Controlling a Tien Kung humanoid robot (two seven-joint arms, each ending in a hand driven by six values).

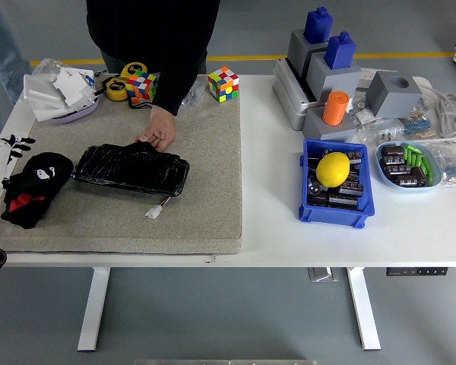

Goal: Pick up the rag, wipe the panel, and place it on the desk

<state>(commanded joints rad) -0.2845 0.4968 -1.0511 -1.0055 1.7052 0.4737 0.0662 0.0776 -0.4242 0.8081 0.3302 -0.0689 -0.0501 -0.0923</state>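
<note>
The rag (32, 190) was a crumpled black cloth with a red patch and a small white mark, bunched in a heap at the left edge of the frame on the grey mat. Just to its right, at centre left, the panel (131, 168) lay flat, a glossy black oblong slightly tilted, with a short wire and white connector trailing from its lower right corner.
</note>
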